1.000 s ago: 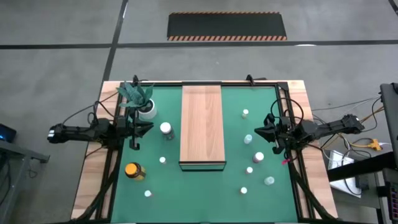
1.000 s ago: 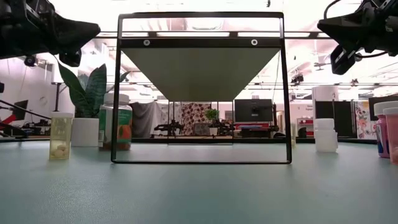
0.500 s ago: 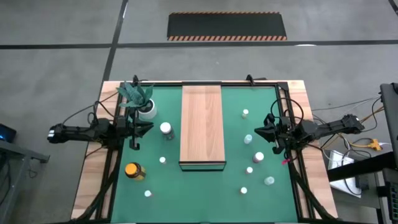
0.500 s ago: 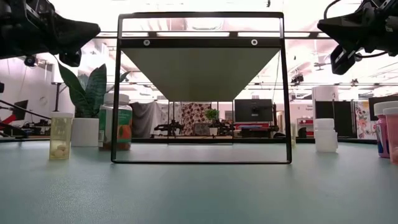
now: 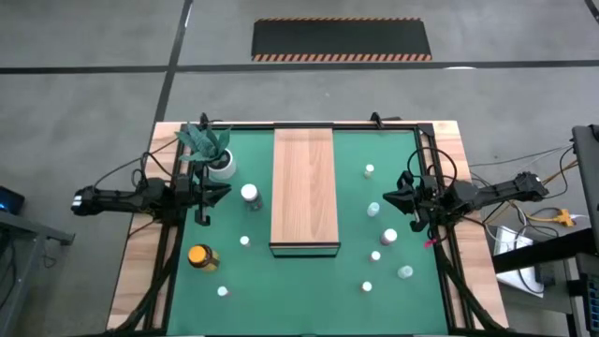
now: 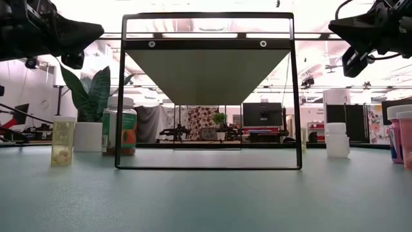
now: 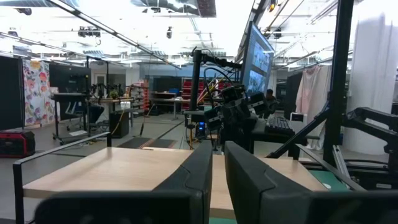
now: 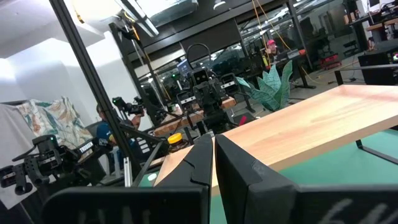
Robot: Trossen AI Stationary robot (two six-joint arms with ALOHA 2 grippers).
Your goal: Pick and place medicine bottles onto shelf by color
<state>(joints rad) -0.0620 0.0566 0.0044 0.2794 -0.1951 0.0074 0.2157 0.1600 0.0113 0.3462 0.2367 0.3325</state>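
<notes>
The shelf, a long light-brown board on a dark frame, stands mid-mat. Left of it stand a white-lidded jar, an amber yellow-lidded jar and two tiny bottles. On its right are several tiny bottles with white, pink or pale caps. My left gripper hovers shut at the mat's left edge, pointing at the shelf. Over the right edge, my right gripper also hovers shut. Both sit high above the mat, left gripper and right gripper, and touch nothing.
A white pot with a green plant stands at the far left, close to my left arm. The shelf's dark frame rises in the middle. Dark rails border the mat. Bare green mat lies near the front edge.
</notes>
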